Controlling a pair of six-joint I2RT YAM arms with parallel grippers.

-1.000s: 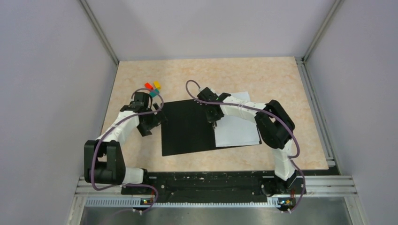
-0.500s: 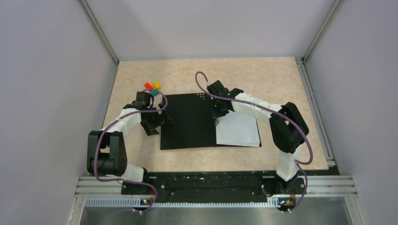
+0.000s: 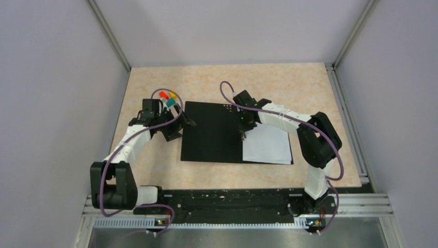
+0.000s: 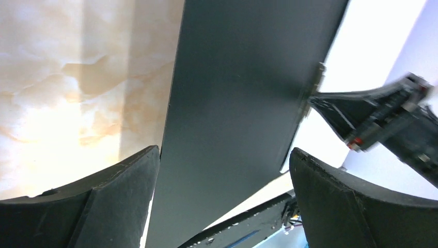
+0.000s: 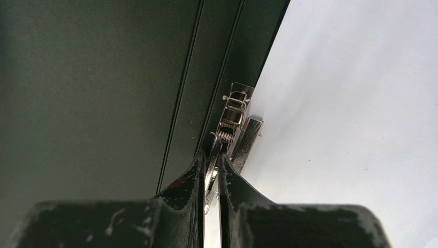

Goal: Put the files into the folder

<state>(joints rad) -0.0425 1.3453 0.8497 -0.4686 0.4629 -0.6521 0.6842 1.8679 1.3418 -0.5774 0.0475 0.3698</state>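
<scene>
Open black folder (image 3: 212, 137) mid-frame; right end effector (image 5: 210, 157) pinches its spine clip (image 5: 235, 121), arm partly hiding white files (image 3: 268, 147); left end effector (image 4: 224, 152) gapes wide.

The left arm (image 3: 130, 140) and right arm (image 3: 279, 117) have white links, black joints, looping purple cables and black jaws.

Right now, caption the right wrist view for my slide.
Right end effector pinching the metal spine clip of the open folder, white sheet alongside.

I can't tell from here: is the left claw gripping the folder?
No, the left gripper stands wide open, its two sides far apart and not closed on the folder.
</scene>
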